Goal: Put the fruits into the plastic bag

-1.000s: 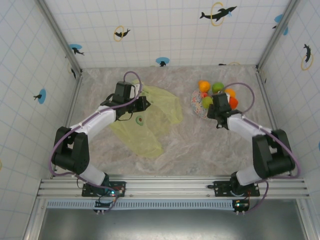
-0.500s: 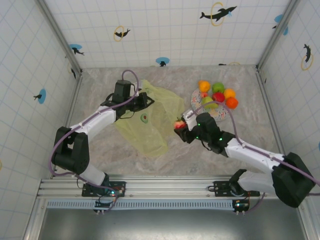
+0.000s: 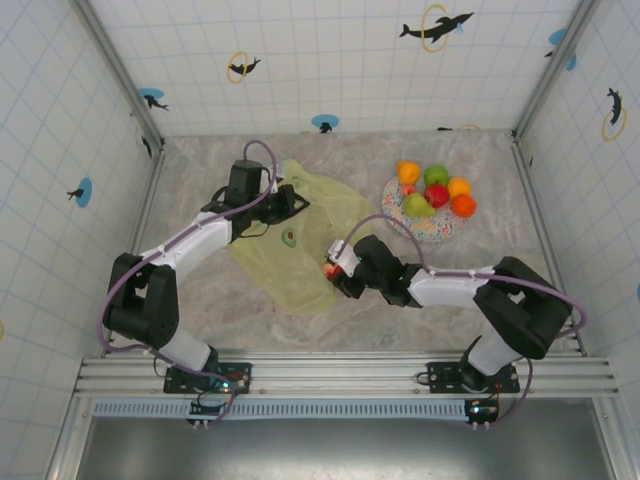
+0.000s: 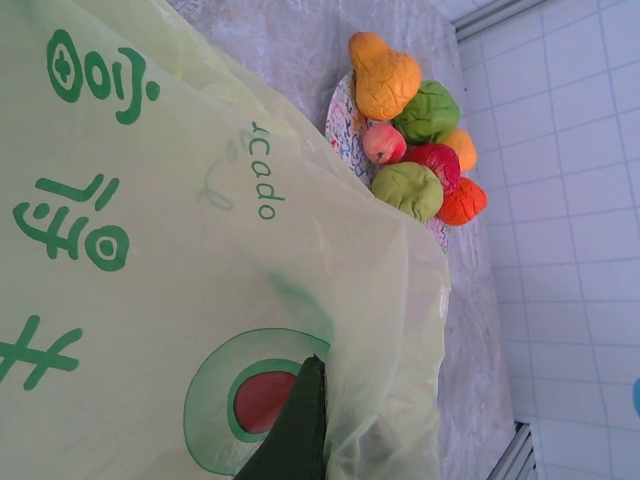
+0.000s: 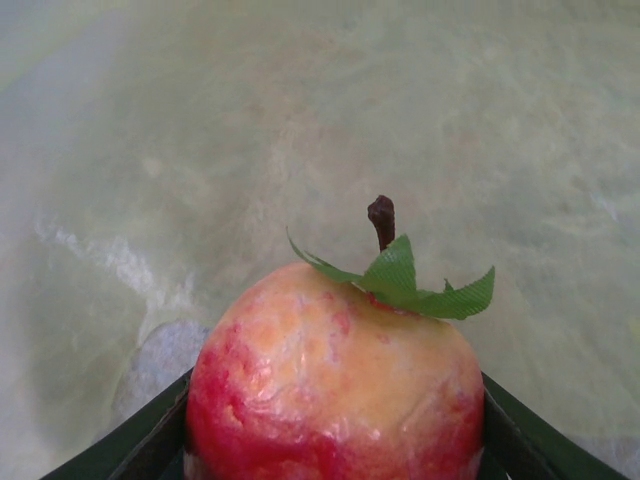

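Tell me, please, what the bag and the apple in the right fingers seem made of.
The bag looks like thin translucent yellow-green plastic film: soft creases, green print. The apple looks like glossy painted foam or plastic, likely a toy: lumpy skin.

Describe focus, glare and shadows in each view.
Top external: even light, soft faint shadows on the table, all sharp. Left wrist: bag print and fruits crisp, no glare. Right wrist: apple sharp with mild sheen; the bag behind it blurred.
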Controlling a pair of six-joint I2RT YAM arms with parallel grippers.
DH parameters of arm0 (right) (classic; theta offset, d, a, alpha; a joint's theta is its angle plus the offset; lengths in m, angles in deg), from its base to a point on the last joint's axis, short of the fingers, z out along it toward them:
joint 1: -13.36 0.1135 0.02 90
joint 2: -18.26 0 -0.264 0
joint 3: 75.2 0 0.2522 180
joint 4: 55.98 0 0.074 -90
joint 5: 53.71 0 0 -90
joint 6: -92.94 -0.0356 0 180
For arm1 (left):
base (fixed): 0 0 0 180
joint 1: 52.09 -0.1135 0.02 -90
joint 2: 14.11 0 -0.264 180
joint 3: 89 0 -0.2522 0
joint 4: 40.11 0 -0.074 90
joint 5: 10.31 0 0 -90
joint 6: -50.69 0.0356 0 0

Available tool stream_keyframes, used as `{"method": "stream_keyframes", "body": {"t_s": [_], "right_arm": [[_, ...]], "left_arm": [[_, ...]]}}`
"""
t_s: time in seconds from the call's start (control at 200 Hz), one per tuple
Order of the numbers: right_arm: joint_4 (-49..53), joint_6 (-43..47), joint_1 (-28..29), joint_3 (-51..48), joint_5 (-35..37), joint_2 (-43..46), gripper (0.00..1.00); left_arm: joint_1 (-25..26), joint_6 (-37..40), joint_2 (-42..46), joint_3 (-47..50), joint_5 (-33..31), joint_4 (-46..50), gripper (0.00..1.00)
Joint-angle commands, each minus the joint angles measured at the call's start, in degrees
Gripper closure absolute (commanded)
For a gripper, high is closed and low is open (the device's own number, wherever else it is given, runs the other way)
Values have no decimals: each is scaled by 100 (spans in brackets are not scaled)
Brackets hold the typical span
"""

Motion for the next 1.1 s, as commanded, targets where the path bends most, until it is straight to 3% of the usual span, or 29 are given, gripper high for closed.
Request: {"method": "stream_keyframes", "body": {"t_s": [0.0,0.22,0.395,0.586,0.871,1.096], "right_arm": [[-977,-52,-13,250,532,-365,52],[-1393,-234,-273,230,1155,-361,52],[-1945,-1148,-744,-451,780,91,53],[-2461,-2423,-593,-660,942,-213,52],[-2143,-4436,-396,252,1626,-1224,49],[-2256,-5332,-405,1180,1347,-1903,40]], "left_arm": [[87,-132,22,-25,211,53,100],[469,-553,251,-182,230,-35,100],[581,-904,339,-24,337,-417,100],[673,-1138,135,131,412,-912,100],[725,-1125,-101,107,588,-1050,100],[730,-990,-175,114,595,-1056,100]]}}
